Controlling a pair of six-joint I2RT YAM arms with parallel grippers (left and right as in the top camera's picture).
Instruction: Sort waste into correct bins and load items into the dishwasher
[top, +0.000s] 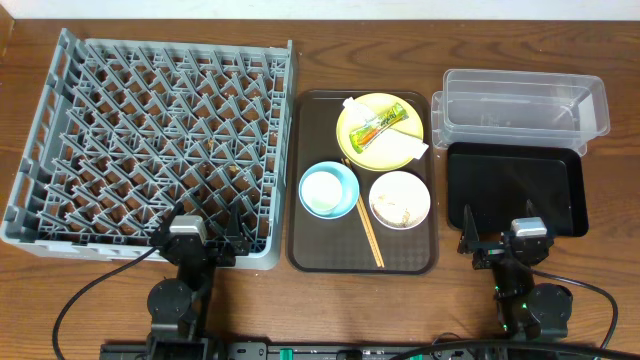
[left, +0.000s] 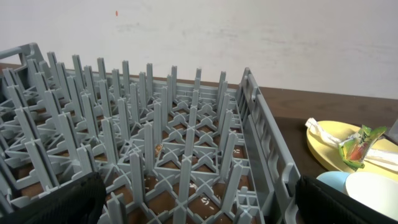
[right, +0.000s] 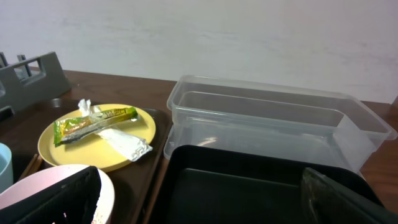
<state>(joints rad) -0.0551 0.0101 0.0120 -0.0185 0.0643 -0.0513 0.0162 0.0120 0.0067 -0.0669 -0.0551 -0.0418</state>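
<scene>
The grey dish rack (top: 150, 140) fills the left of the table. A brown serving tray (top: 310, 250) holds a yellow plate (top: 350, 125) with a green-and-orange wrapper (top: 382, 124) and crumpled white paper (top: 398, 148), a light-blue bowl (top: 328, 189), a white bowl (top: 400, 199) with rice scraps, and chopsticks (top: 369, 233). The clear tub (top: 520, 105) and black tray (top: 515, 190) sit on the right. My left gripper (top: 203, 240) is open over the rack's near edge (left: 199, 199). My right gripper (top: 505, 243) is open at the black tray's near edge (right: 199, 199). No cup shows.
The wrapper (right: 93, 122) and paper (right: 127, 143) on the yellow plate (right: 56, 152) also show in the right wrist view, left of the clear tub (right: 280, 118). Bare wood lies between tray and bins. Cables run along the table's front edge.
</scene>
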